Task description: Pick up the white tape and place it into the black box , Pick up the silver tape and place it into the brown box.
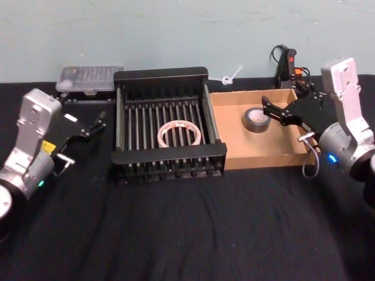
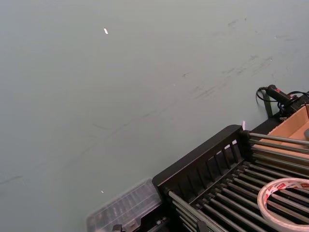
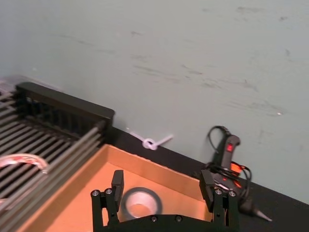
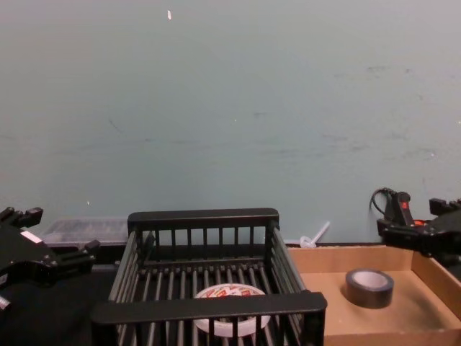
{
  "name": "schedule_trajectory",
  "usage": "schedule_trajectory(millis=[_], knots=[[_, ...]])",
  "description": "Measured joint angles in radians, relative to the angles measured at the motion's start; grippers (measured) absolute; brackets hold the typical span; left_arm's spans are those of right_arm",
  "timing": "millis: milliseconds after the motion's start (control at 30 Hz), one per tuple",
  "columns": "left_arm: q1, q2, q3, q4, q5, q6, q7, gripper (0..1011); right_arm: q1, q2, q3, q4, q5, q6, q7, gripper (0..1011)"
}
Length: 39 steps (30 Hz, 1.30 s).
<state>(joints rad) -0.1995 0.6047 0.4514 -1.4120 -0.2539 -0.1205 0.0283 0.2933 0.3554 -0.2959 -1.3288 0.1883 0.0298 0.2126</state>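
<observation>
The white tape (image 1: 179, 133) lies flat on the barred bottom of the black box (image 1: 169, 156), also seen in the chest view (image 4: 229, 306) and the left wrist view (image 2: 285, 203). The silver tape (image 1: 256, 119) lies flat in the brown box (image 1: 266, 158), near its middle. My right gripper (image 1: 270, 110) hangs open just above and to the right of the silver tape; in the right wrist view the roll (image 3: 139, 203) sits below the gap between the spread fingers (image 3: 117, 181). My left gripper (image 1: 101, 120) is open and empty, left of the black box.
A clear plastic case (image 1: 89, 79) lies behind the black box at the back left. A black and red glue gun (image 1: 287, 64) with a cable stands behind the brown box, and a small white tie (image 1: 231, 76) lies by the wall. Black cloth covers the table.
</observation>
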Motion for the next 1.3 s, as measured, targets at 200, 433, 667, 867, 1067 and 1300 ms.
schedule_trajectory(millis=[200, 433, 667, 867, 1067, 1300], knots=[[0.000, 0.000, 0.000, 0.000, 0.000, 0.000, 0.000, 1001, 0.019, -0.040, 0.009, 0.061, -0.056, -0.036, -0.072, 1002], [0.000, 0.000, 0.000, 0.000, 0.000, 0.000, 0.000, 1001, 0.033, -0.067, 0.019, 0.105, -0.096, -0.060, -0.109, 1002], [0.000, 0.000, 0.000, 0.000, 0.000, 0.000, 0.000, 1001, 0.041, -0.082, 0.024, 0.129, -0.120, -0.068, -0.118, 1002], [0.000, 0.000, 0.000, 0.000, 0.000, 0.000, 0.000, 1001, 0.040, -0.080, 0.023, 0.127, -0.119, -0.067, -0.118, 1002], [0.000, 0.000, 0.000, 0.000, 0.000, 0.000, 0.000, 1001, 0.040, -0.079, 0.023, 0.124, -0.116, -0.066, -0.117, 1002], [0.000, 0.000, 0.000, 0.000, 0.000, 0.000, 0.000, 1001, 0.039, -0.078, 0.022, 0.122, -0.114, -0.066, -0.116, 1003]])
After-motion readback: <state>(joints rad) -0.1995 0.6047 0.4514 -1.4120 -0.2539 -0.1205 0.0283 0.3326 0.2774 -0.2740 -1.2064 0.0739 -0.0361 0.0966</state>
